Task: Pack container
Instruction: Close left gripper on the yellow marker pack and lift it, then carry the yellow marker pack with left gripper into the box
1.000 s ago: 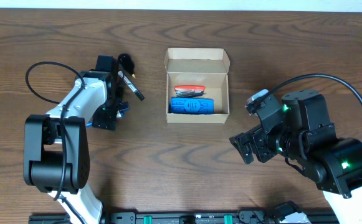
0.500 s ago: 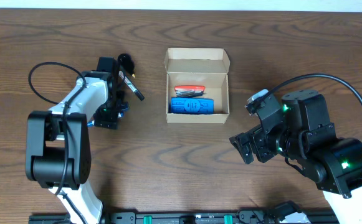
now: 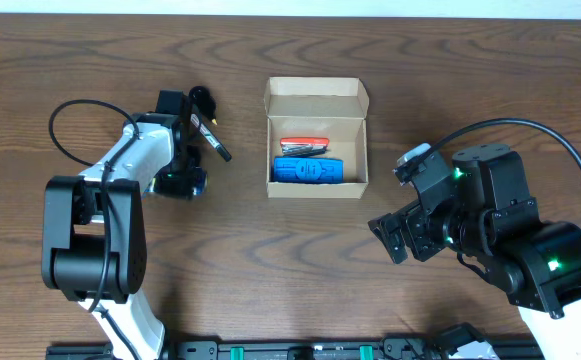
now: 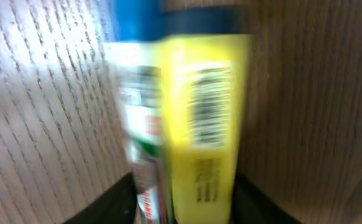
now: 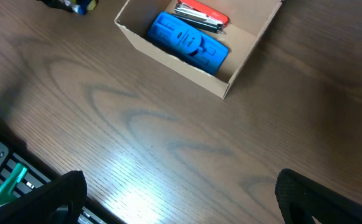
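The container (image 3: 316,97), a tan cardboard box with its flap lid open, stands mid-table and holds a red multi-tool (image 3: 305,147) and a blue ribbed object (image 3: 308,171). The right wrist view shows the container (image 5: 168,65) from the near side. Left of it, my left gripper (image 3: 186,181) points down at the table. In its wrist view the left gripper (image 4: 184,202) has a finger on each side of a yellow and blue tube (image 4: 193,106), which is blurred. My right gripper (image 3: 400,236) hangs open over bare wood, right of the container and nearer the front.
A black marker (image 3: 213,140) lies just beyond the left gripper, with a small black round thing (image 3: 202,97) behind it. A black rail (image 5: 0,177) runs along the table's front edge. The left arm's cable (image 3: 65,120) loops out to the left.
The left gripper's fingers have drawn in round the tube, and the left wrist has shifted slightly. The right arm and the container have not moved.
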`<state>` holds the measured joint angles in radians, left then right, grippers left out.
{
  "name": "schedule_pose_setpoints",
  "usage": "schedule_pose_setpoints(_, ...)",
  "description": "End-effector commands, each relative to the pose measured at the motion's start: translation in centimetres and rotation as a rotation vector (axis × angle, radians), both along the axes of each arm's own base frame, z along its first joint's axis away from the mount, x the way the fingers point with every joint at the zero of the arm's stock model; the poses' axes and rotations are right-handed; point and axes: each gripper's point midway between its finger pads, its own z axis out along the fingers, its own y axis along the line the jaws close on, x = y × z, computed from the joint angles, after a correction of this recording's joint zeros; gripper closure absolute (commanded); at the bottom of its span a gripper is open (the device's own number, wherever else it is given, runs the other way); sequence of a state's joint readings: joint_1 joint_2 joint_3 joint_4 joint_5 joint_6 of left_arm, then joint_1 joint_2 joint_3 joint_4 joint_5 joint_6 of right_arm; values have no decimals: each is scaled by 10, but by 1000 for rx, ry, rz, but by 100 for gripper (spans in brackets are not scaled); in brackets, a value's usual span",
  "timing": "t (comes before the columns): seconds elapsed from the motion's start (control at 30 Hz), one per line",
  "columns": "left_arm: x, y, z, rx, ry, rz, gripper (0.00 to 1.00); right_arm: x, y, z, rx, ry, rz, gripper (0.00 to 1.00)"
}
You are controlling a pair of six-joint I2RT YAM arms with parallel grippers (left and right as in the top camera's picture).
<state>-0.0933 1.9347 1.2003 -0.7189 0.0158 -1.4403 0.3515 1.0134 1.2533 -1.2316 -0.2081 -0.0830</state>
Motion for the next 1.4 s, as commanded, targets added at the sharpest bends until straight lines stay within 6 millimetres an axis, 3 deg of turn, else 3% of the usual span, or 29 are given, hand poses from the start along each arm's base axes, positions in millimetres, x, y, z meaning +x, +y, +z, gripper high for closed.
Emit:
schedule_pose_setpoints(0.0,-5,3,-10,9,42,-1,63,1,-1,1,4,1,-17,1)
schedule_pose_setpoints(0.13,-8,5,-9,24,52,-24,73,1,-1,1,4,1,-16,1)
schedule_pose_setpoints(0.4,-17,11,-8,54,90,-29,76,1,-1,1,4,1,-17,1)
schedule_pose_setpoints(0.57,-18,11,-7,57,97,-62,94,1,-1,1,4,1,-16,1)
schedule_pose_setpoints(0.87,-25,14,-2,73,127,-85,94,1,-1,1,4,1,-16,1)
schedule_pose_setpoints(1.1,-13,26,45,191,77,-198,94,1,-1,1,4,1,-17,1)
schedule_pose_setpoints(1.37,3,3,98,193,-64,-409,94,1,-1,1,4,1,-17,1)
